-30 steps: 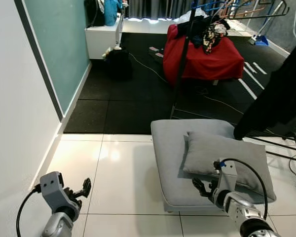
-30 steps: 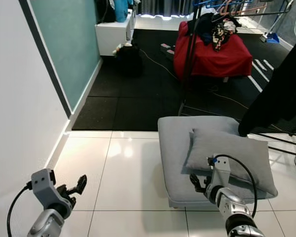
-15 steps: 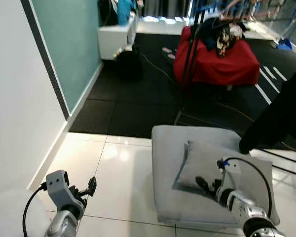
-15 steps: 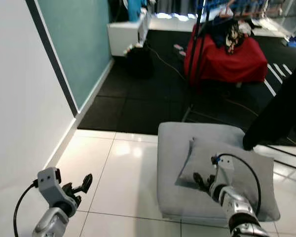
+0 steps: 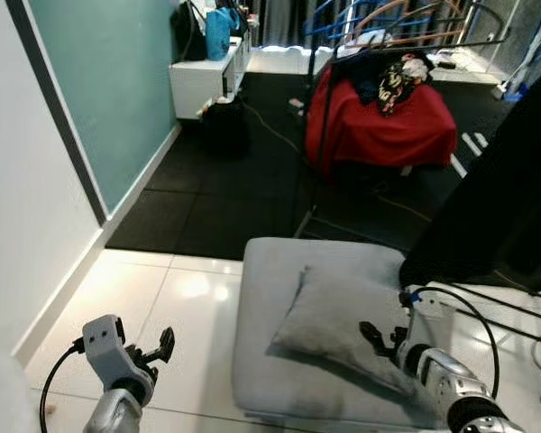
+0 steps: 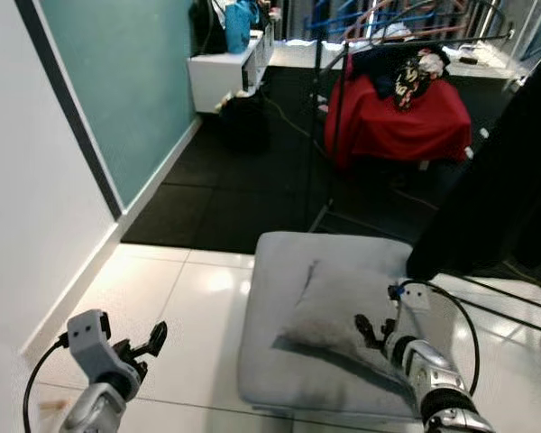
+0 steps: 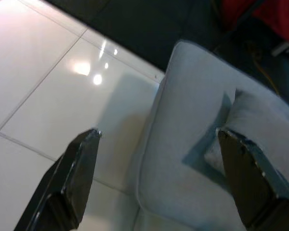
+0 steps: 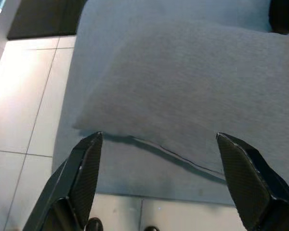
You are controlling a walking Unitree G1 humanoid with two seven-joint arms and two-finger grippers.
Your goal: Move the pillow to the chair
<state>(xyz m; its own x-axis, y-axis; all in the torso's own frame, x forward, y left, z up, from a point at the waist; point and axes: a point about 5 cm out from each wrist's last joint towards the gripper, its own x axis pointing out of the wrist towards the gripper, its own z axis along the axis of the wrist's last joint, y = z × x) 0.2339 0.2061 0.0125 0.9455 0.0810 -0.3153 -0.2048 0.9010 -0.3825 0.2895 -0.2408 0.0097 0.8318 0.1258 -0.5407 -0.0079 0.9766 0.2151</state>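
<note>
A grey pillow [image 5: 338, 317] lies on top of a larger grey floor cushion [image 5: 279, 379] on the white tiles. My right gripper [image 5: 379, 338] hangs open just above the pillow's near right part, its wrist view looking down on the pillow [image 8: 192, 91] between two spread fingers [image 8: 84, 178]. My left gripper [image 5: 159, 345] is open low at the left over bare tile, apart from the cushion. In its wrist view the cushion [image 7: 183, 154] and the pillow's corner [image 7: 260, 125] lie ahead.
A teal wall [image 5: 99, 81] runs along the left. Black mats [image 5: 225, 180] cover the floor beyond the tiles. A red covered seat [image 5: 379, 126] piled with clothes stands at the back, under a metal rack [image 5: 325, 90]. A black object [image 5: 505, 198] looms at right.
The camera has swung right and drawn nearer, so the cushion and pillow sit further left in view. Both grippers hold the same pose, open.
</note>
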